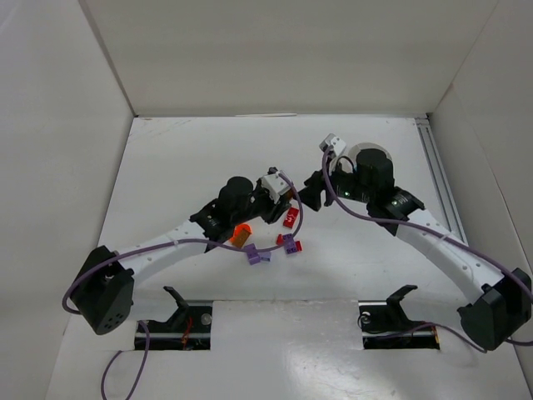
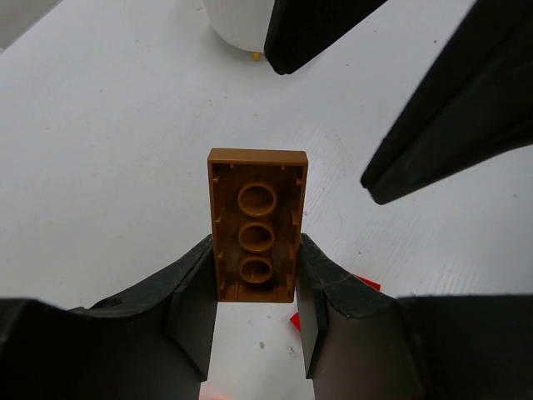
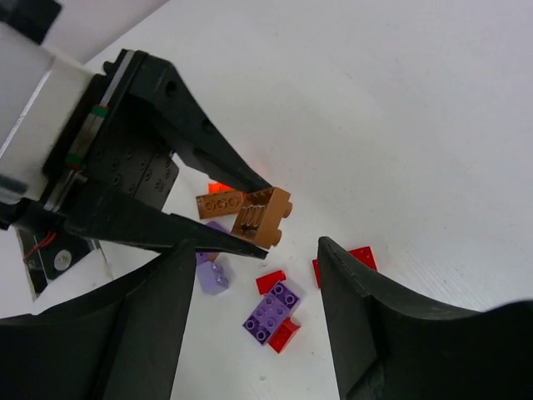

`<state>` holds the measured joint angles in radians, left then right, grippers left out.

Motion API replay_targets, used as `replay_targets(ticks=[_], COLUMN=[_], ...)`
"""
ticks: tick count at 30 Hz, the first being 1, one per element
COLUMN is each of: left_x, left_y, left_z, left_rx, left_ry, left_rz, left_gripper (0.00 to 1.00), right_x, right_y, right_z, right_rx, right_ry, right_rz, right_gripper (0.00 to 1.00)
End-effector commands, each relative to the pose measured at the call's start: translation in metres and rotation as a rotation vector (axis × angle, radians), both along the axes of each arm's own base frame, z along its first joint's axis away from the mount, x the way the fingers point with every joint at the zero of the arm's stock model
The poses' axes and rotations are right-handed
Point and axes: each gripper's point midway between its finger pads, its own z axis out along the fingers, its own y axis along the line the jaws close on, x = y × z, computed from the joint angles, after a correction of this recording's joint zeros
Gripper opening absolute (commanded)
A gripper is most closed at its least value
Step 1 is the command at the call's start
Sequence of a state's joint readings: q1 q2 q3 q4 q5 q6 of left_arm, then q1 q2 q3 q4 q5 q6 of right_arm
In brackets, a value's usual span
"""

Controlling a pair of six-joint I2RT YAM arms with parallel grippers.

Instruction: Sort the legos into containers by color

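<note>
Closest in, the left arm (image 1: 158,247) reaches from its base at the near left corner, well above the white desk (image 1: 191,150), toward the middle. The left gripper (image 2: 256,254) is clamped on a brownish-orange rectangular plastic lego brick (image 2: 257,225), with one finger on each long side. The brick's hollow underside is turned back toward the wrist, and its long axis runs roughly upright, crosswise to the fingers. Loose on the desk near it lie a bright orange brick (image 1: 241,236), purple bricks (image 1: 256,256) and a few small red bricks (image 3: 271,282). Facing the held brick from the right, the right gripper (image 3: 254,250) has its fingers spread wide with nothing between them, near the brick but apart from it. The right arm (image 1: 441,242) bends back to the near right corner. Behind its wrist stands a round white dish (image 1: 369,147), partly hidden. Plain white walls (image 1: 275,58) enclose the desk.
</note>
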<state>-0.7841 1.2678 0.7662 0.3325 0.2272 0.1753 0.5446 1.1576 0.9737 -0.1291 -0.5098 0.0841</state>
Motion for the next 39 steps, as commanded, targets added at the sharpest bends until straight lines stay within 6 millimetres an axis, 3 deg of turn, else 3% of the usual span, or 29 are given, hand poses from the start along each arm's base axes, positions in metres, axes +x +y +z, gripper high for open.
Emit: replay_targets(ticks=[1, 6, 11, 17, 21, 23, 25, 27, 33, 36, 38, 39], left_x=[0.001, 0.0, -0.005, -0.005, -0.004, -0.004, -0.006, -0.008, -0.012, -0.015, -0.009, -0.003], left_y=[-0.006, -0.005, -0.006, -0.006, -0.007, -0.005, -0.004, -0.003, 0.008, 0.018, 0.031, 0.041], left_z=[0.049, 0.051, 0.052, 0.052, 0.055, 0.059, 0.063, 0.062, 0.064, 0.057, 0.057, 0.044], left_rx=[-0.114, -0.143, -0.153, -0.153, -0.159, -0.171, -0.184, -0.189, -0.214, -0.241, -0.27, -0.26], left_ry=[-0.088, -0.088, -0.091, -0.091, -0.097, -0.098, -0.098, -0.09, -0.093, -0.048, -0.005, 0.048], left_rz=[-0.006, -0.002, -0.024, -0.025, -0.025, -0.014, -0.012, -0.011, 0.026, 0.069, 0.129, 0.194], left_gripper=[0.1, 0.1, 0.11, 0.11, 0.11, 0.22, 0.33, 0.51, 0.79, 0.9, 1.0, 1.0], right_x=[0.018, 0.026, 0.03, 0.027, 0.028, 0.028, 0.028, 0.029, 0.045, 0.064, 0.083, 0.091], right_y=[0.004, 0.012, 0.023, 0.032, 0.033, 0.033, 0.031, 0.03, 0.004, -0.027, -0.063, -0.076], right_z=[0.034, 0.019, 0.022, 0.027, 0.031, 0.031, 0.03, 0.03, 0.033, 0.035, 0.037, 0.037], right_rx=[0.069, 0.049, 0.074, 0.097, 0.112, 0.107, 0.101, 0.087, 0.058, 0.045, 0.011, -0.005], right_ry=[-0.07, -0.043, -0.054, -0.069, -0.076, -0.085, -0.098, -0.123, -0.184, -0.208, -0.254, -0.269], right_rz=[-0.069, -0.069, -0.042, -0.015, -0.016, -0.014, -0.02, -0.015, -0.084, -0.176, -0.263, -0.294], right_gripper=[0.65, 0.61, 0.58, 0.41, 0.2, 0.0, 0.0, 0.0, 0.0, 0.0, 0.0, 0.0])
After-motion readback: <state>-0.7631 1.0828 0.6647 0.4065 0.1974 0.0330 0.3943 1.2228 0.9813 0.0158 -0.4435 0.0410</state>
